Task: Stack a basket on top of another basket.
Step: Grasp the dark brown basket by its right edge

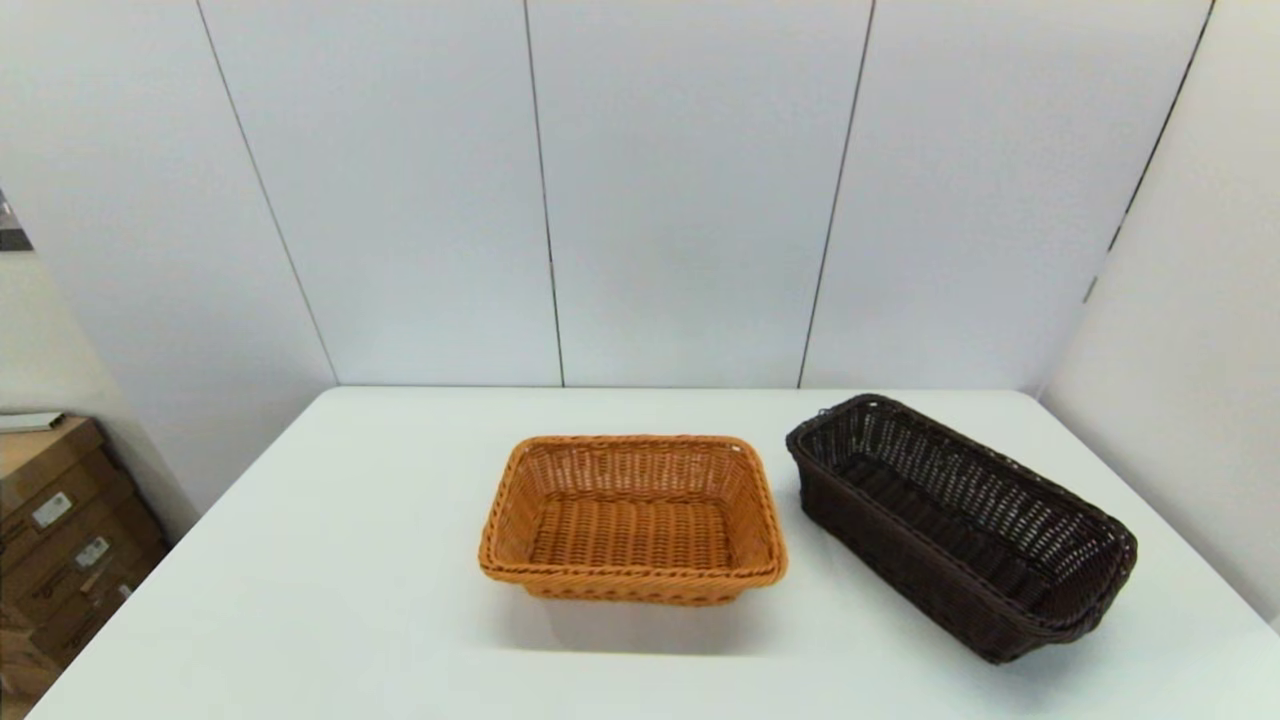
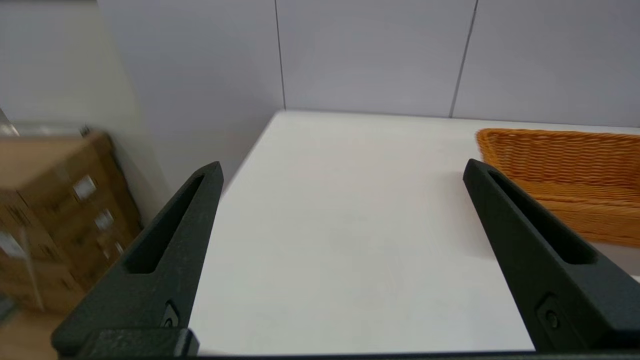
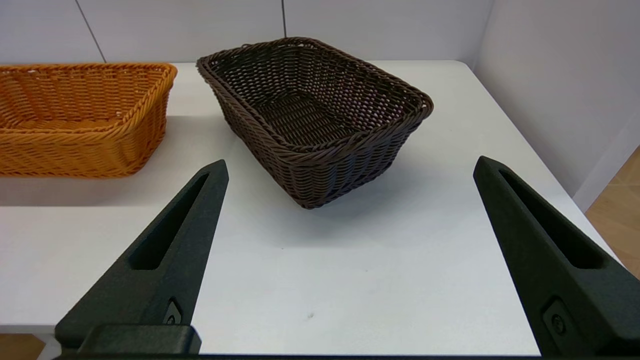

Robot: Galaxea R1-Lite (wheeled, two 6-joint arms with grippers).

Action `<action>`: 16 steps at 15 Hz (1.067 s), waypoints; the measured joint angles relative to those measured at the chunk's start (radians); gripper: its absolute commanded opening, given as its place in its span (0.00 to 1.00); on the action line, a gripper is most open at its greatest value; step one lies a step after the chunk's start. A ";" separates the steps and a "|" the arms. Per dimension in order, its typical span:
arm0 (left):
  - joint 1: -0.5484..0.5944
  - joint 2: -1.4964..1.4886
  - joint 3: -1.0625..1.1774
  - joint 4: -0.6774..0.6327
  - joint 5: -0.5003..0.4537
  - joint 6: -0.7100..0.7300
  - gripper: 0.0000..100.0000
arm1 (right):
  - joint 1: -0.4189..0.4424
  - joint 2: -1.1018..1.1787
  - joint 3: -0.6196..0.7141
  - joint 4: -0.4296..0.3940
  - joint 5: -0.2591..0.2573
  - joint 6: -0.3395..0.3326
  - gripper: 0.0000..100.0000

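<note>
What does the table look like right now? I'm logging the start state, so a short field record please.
dark basket: on the table's right side, upright, angled
orange basket: near the table's middle, upright, apart from the dark one
stacking: not yet done
left claw: open, holds nothing, above the table's left part
right claw: open, holds nothing, facing the dark basket
table: white

No readable text, brand, number or sign appeared anywhere. The cardboard boxes (image 1: 70, 540) beside the table carried small white labels (image 1: 52, 510), but their print was too small and blurred to make out in either view.
</note>
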 measured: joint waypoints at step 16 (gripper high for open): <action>-0.002 -0.022 0.213 -0.102 -0.104 -0.105 1.00 | 0.000 0.000 0.000 0.000 0.000 0.001 1.00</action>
